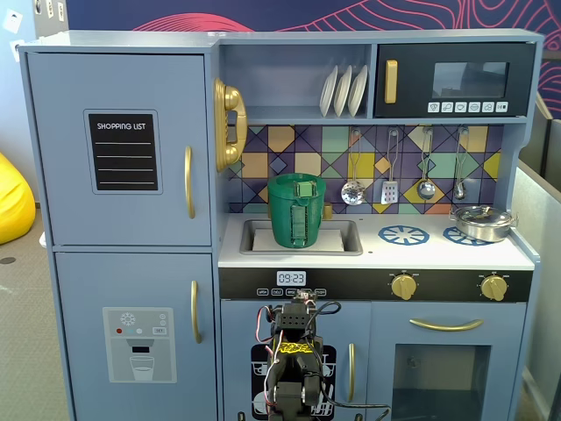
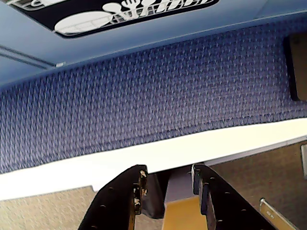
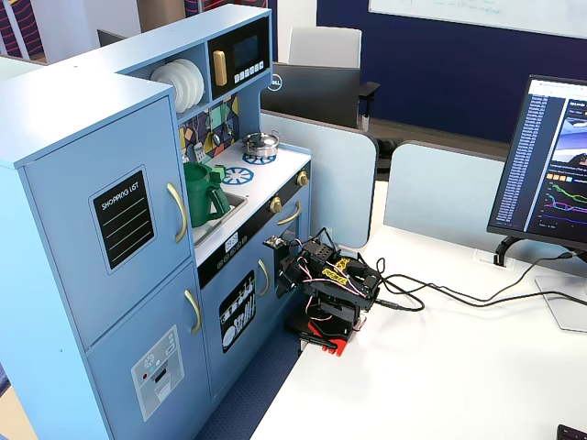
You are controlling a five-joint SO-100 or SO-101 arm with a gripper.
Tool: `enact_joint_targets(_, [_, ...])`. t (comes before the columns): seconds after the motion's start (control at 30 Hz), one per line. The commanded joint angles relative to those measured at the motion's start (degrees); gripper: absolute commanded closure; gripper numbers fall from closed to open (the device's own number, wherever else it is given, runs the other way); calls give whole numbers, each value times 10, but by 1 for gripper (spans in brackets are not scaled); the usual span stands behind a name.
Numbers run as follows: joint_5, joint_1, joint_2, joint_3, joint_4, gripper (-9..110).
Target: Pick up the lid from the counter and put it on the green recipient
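Note:
The green recipient (image 1: 296, 215) stands upright in the toy kitchen's sink and also shows in the other fixed view (image 3: 203, 194). The green lid (image 1: 303, 187) lies on top of it, with its rectangular tab handle up. My arm (image 1: 294, 355) is folded low in front of the kitchen's lower doors, on the white table's edge (image 3: 330, 298), well below and apart from the counter. In the wrist view my gripper (image 2: 169, 175) points down at the blue carpet. Its jaws stand apart with nothing between them.
A shiny silver pot (image 1: 482, 221) sits on the right burner, beside a blue burner ring (image 1: 403, 234). Utensils hang on the back wall and white plates (image 1: 343, 90) stand on the shelf. A monitor (image 3: 555, 165) and cables lie on the table.

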Motion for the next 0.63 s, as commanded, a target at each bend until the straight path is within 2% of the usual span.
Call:
enact_joint_targets(0.0, [-6, -18, -4, -1, 108, 98])
enact_joint_targets(0.6, [-6, -4, -4, -1, 109, 97])
